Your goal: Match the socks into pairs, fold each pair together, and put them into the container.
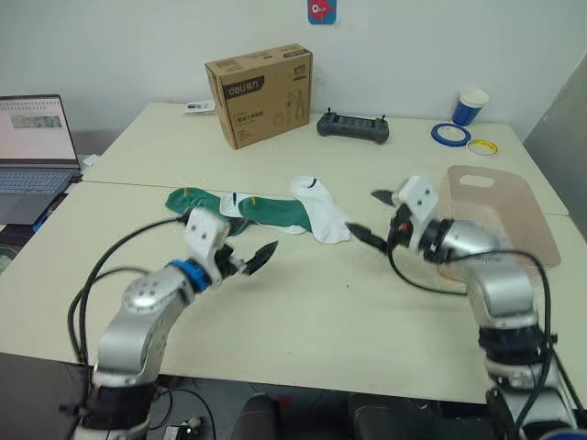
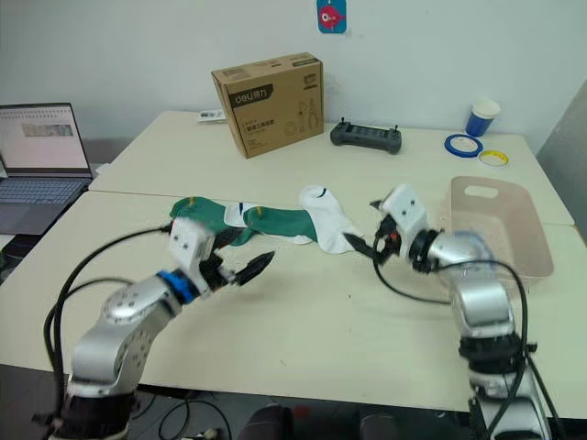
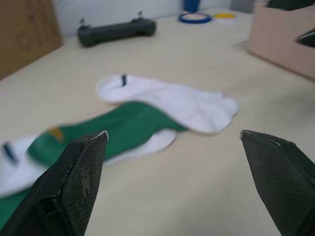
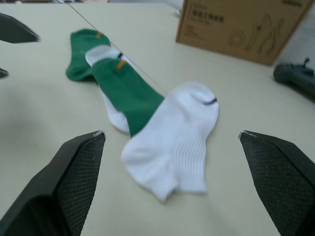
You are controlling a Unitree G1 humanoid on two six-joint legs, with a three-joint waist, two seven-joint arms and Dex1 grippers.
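On the pale table (image 1: 303,302) in front of me lies a row of socks: a white sock (image 1: 321,209) at the right end, overlapping a dark green sock (image 1: 273,214) with an orange tab, then another white sock (image 1: 233,203) partly tucked under it, and a second green sock (image 1: 189,199) furthest to my left. My left gripper (image 1: 259,258) moves quickly a hand's width above the table near the green socks, its jaws spread wide and holding nothing. My right gripper (image 1: 373,216) hangs beside the toe of the white sock at the right end, its jaws also spread and empty. Beside my right arm stands the pinkish-beige container (image 1: 500,215); I cannot tell what it holds. Further back sit a brown cardboard box (image 1: 260,94), a black controller (image 1: 353,126), a blue-and-white cup (image 1: 470,105) and two tape rolls (image 1: 463,138). A laptop (image 1: 33,151) stands open at my far left.
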